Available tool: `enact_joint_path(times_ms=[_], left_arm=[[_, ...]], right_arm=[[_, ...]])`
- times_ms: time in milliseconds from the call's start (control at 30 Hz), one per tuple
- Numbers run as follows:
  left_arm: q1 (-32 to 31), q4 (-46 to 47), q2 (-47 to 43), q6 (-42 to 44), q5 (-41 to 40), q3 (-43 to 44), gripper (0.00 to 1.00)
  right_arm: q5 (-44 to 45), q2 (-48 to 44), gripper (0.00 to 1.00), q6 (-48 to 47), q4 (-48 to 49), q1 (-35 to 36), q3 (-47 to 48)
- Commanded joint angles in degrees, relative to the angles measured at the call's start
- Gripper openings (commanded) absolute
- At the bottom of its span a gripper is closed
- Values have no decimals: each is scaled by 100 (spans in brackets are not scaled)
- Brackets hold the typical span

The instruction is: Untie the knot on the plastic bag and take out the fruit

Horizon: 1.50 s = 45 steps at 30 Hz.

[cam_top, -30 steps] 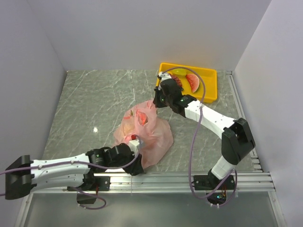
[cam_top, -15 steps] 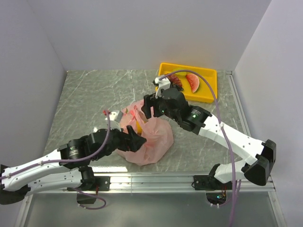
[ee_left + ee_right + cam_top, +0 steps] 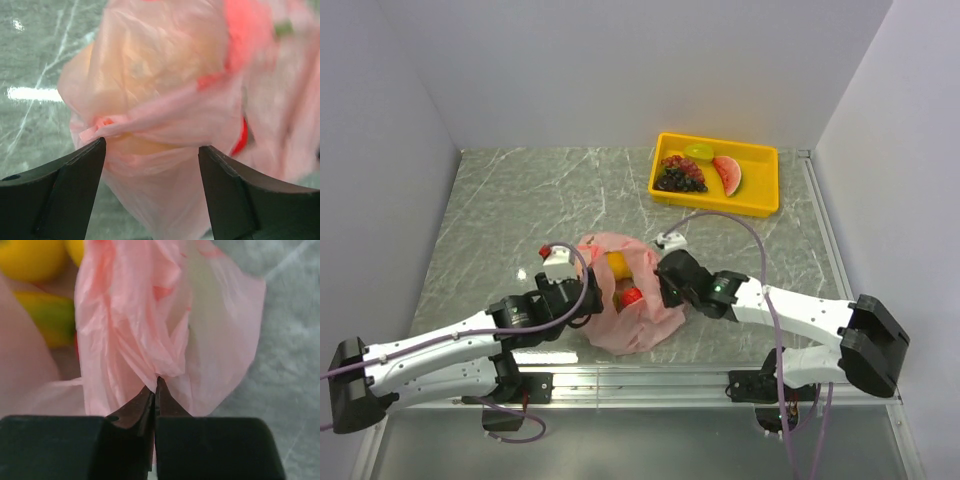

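The pink plastic bag [image 3: 642, 325] lies near the table's front, between both arms. Its top gapes; a yellow-orange fruit piece [image 3: 617, 265] and a red fruit [image 3: 632, 296] show inside. My left gripper [image 3: 591, 296] is at the bag's left side, open, its jaws either side of a bulge of the bag [image 3: 165, 60]. A small twisted bunch [image 3: 102, 123], perhaps the knot, sits by the left fingertip [image 3: 95, 150]. My right gripper [image 3: 664, 284] is shut on a fold of the bag [image 3: 220, 315] at its right edge. Yellow fruit [image 3: 30, 257] and a green-yellow piece [image 3: 50, 315] show there.
A yellow tray [image 3: 765, 190] stands at the back right, holding a dark grape bunch [image 3: 680, 176], a watermelon slice [image 3: 726, 176] and a pale green fruit [image 3: 698, 152]. White walls close in the left, back and right. A metal rail runs along the front edge.
My right gripper came from beside the tray down to the bag's right edge and shut on it. My left gripper moved to the bag's left side. The bag's mouth now shows fruit.
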Motion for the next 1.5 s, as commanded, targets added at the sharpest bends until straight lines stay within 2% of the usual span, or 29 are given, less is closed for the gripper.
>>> enact_joint_path(times_ms=[0, 33, 100, 267, 367, 433, 533, 767, 833, 867, 900, 933, 967, 1000, 1033, 1133, 1233, 1267, 1367, 1467], left_arm=[[651, 1529, 101, 392, 273, -220, 80], [940, 1700, 146, 436, 666, -265, 80], [1136, 1920, 295, 656, 1055, -178, 80], [1136, 2255, 191, 1095, 2231, 51, 97], [1075, 2115, 15, 1070, 2489, 104, 99], [1005, 2001, -100, 1052, 2289, 87, 99], [987, 1755, 250, 955, 1630, 130, 99], [943, 1218, 1849, 605, 837, 675, 91], [943, 1148, 2017, 534, 732, 676, 82], [943, 1078, 2018, 438, 688, 675, 62], [943, 982, 1940, 472, 653, 675, 50], [943, 885, 1835, 541, 565, 684, 23], [943, 780, 1494, 594, 504, 676, 10], [952, 665, 1282, 638, 477, 684, 1], [978, 368, 1071, 717, 468, 667, 1], [1048, -81, 306, 718, 669, 492, 1], [1057, 83, -178, 640, 1292, 141, 1], [1057, 162, -310, 613, 1590, 52, 1], [1048, 382, -311, 534, 1830, -151, 1], [1040, 479, -180, 551, 2067, -142, 1]], right_arm=[[259, -747, 0, 609, 535, 9, -555], [250, -810, 0, 645, 589, 17, -679], [233, -924, 0, 715, 694, 17, -899], [303, -925, 0, 804, 931, 9, -1154], [224, -819, 0, 821, 1037, 0, -1155], [198, -784, 0, 821, 1090, 0, -1137], [206, -810, 0, 830, 1125, 9, -1102], [382, -951, 0, 865, 879, 9, -1049], [461, -968, 0, 909, 853, 17, -1110], [513, -995, 0, 944, 792, 9, -1145], [592, -1021, 0, 1014, 748, -35, -1189], [628, -1047, 0, 1075, 695, -96, -1285], [706, -1091, 0, 1311, 529, -175, -1339], [681, -1126, 0, 1444, 449, -298, -1400], [629, -1161, 0, 1558, 388, -638, -1566], [488, -1451, 0, 1823, 211, -1089, -1848], [357, -1794, 16, 1332, 115, -942, -1648], [364, -1969, 28, 1053, -16, -828, -1534], [733, -2312, 50, 525, -498, -284, -840], [647, -2427, 56, -90, -825, 60, 65]])
